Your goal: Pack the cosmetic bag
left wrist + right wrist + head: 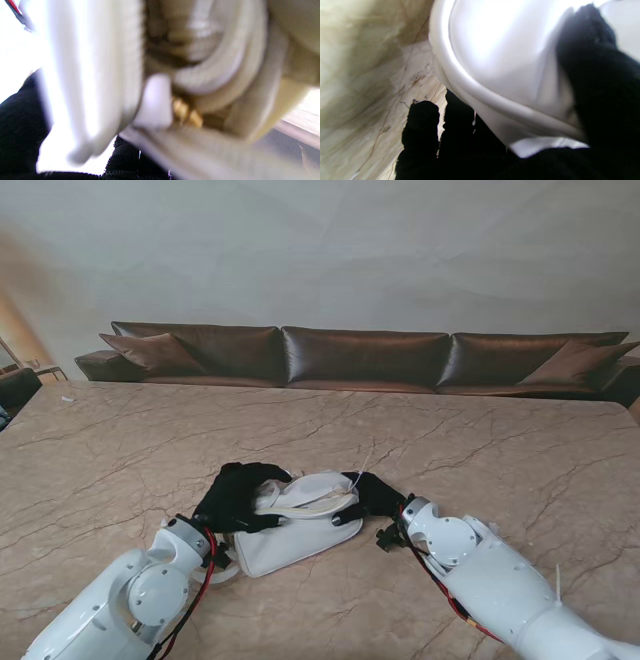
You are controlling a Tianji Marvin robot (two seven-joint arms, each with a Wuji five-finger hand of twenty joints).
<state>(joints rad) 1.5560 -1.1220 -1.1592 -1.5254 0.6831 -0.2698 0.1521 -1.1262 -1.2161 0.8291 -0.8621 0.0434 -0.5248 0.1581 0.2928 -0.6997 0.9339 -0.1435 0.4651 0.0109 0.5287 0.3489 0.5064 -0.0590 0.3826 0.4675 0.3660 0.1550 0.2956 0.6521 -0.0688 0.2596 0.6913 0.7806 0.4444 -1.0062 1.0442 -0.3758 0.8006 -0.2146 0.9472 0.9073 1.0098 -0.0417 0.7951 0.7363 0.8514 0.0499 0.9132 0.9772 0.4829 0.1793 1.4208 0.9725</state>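
A white cosmetics bag (295, 532) lies on the marble table (120, 460) close to me, its mouth gaping upward. My left hand (232, 492), in a black glove, is part open over the bag's left side. My right hand (368, 494), also gloved, holds the right end of the bag (500, 62), thumb on the outside. In the left wrist view the bag's zipper edge (120, 62) and a small gold zipper part (186, 115) fill the frame, blurred. No loose cosmetics can be made out.
A brown leather sofa (360, 358) with cushions runs along the table's far edge. A dark chair (15, 390) stands at the far left.
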